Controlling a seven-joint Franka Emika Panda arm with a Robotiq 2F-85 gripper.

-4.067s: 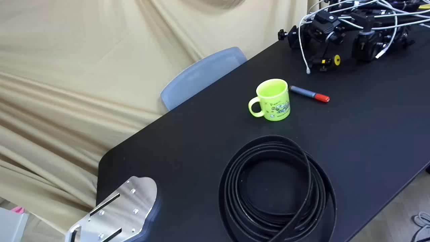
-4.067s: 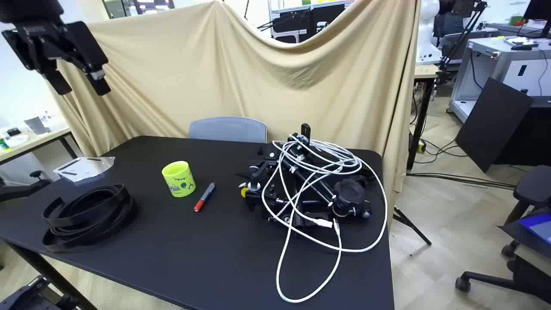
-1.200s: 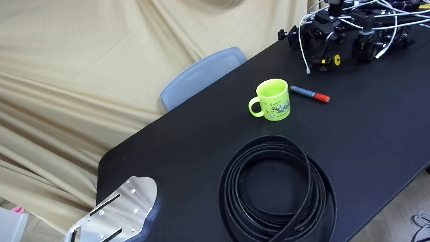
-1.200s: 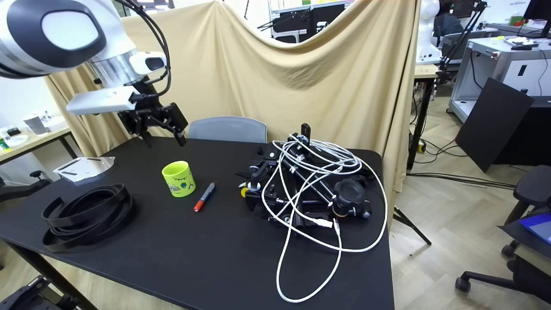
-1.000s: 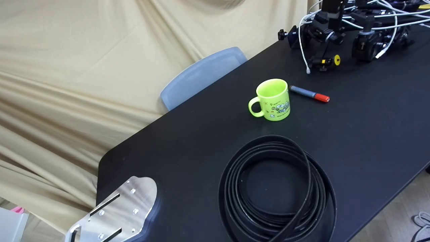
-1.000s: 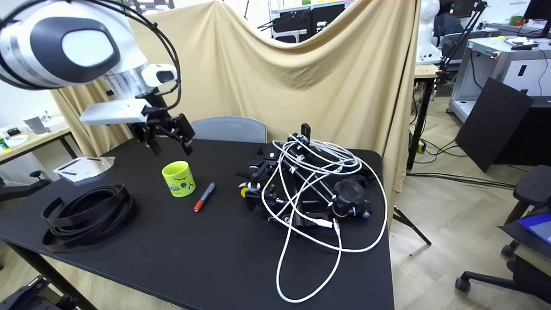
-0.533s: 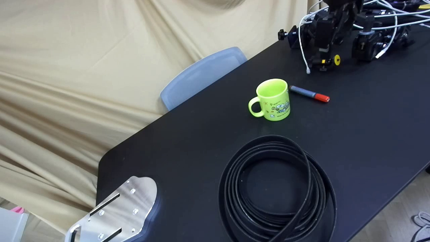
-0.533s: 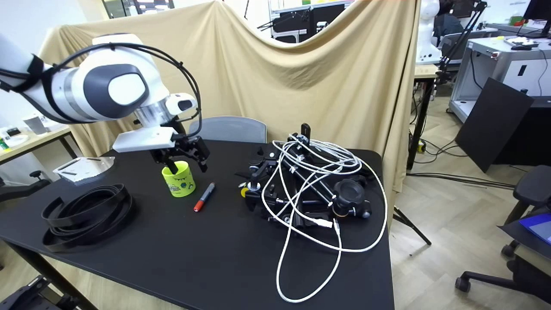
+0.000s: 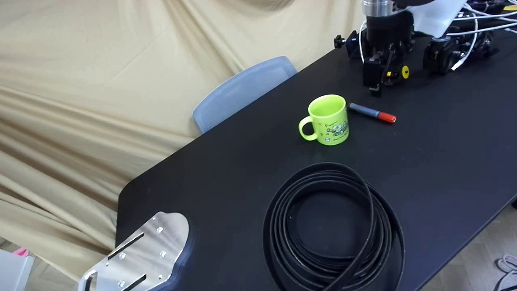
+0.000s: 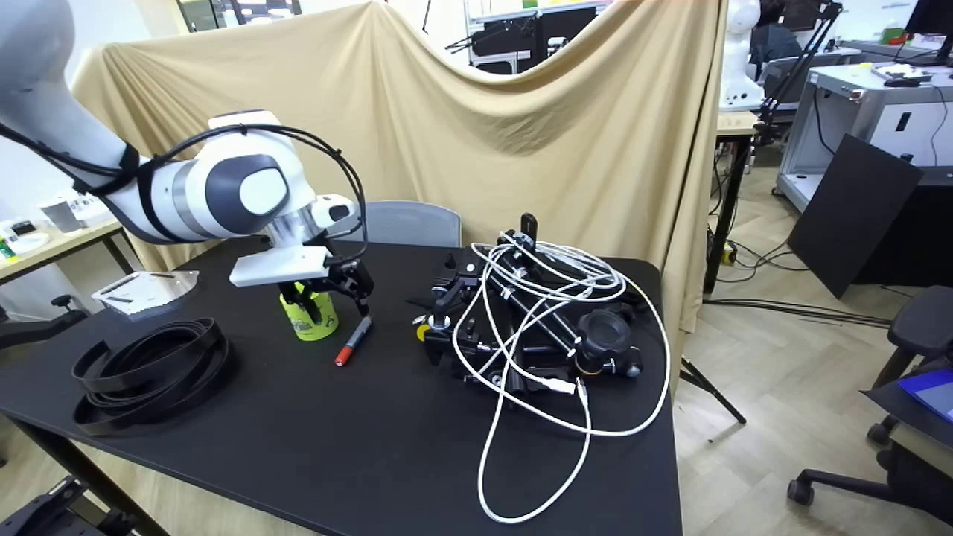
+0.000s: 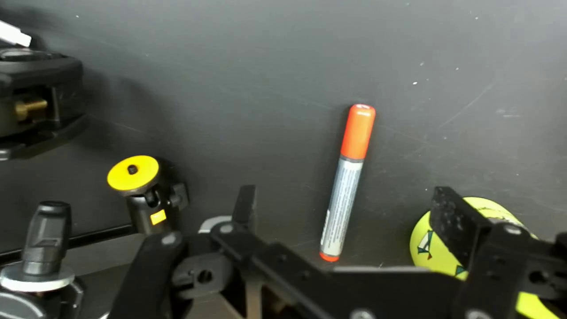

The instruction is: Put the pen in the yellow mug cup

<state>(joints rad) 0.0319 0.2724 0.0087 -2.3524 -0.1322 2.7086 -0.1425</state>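
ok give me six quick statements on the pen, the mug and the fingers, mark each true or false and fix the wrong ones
1. The pen lies on the black table. True.
2. The fingers stand apart and hold nothing. True.
3. The pen is green all over. False: its cap is red-orange and its barrel grey-blue.
4. In an exterior view, the handle of the yellow mug is on the side away from the pen. True.
5. The yellow mug lies tipped over. False: it stands upright.
6. The pen is inside the yellow mug. False: it lies beside it, with a gap between them in the wrist view.
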